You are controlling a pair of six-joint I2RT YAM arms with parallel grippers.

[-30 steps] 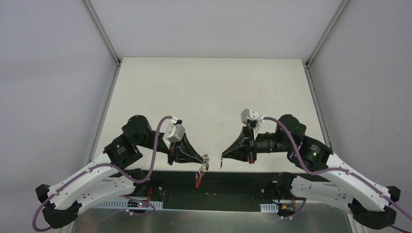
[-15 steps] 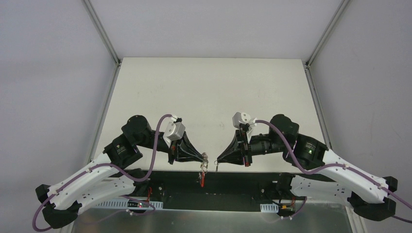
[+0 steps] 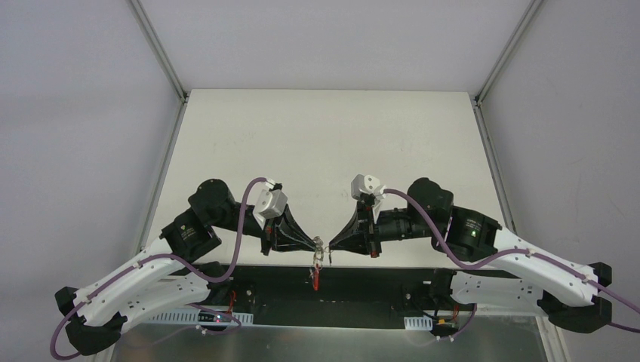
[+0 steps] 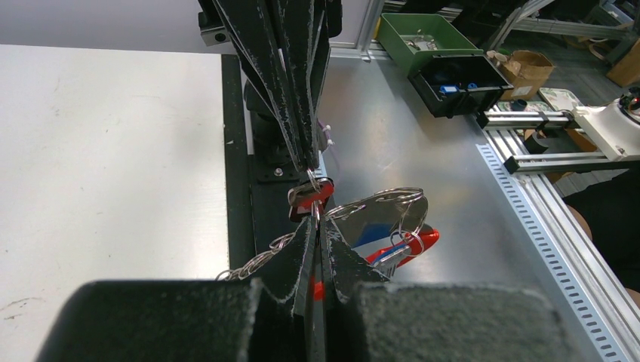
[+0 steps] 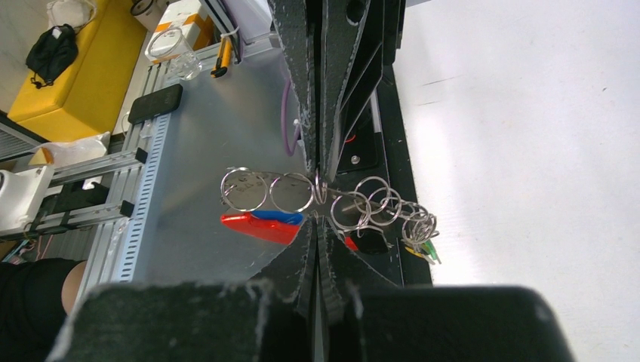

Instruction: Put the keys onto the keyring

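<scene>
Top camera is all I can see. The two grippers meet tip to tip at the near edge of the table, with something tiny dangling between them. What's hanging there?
Observer: The right wrist view shows the keyring, a chain of linked silvery rings, with a red-and-blue tag just under it.
Operator: Any key on it already?
Observer: A green-headed key hangs below the rings at the table end of the chain.
Operator: What does the right gripper hold?
Observer: In the left wrist view the right gripper is shut on a small dark red key, right at the closed tips of the left gripper.
</scene>
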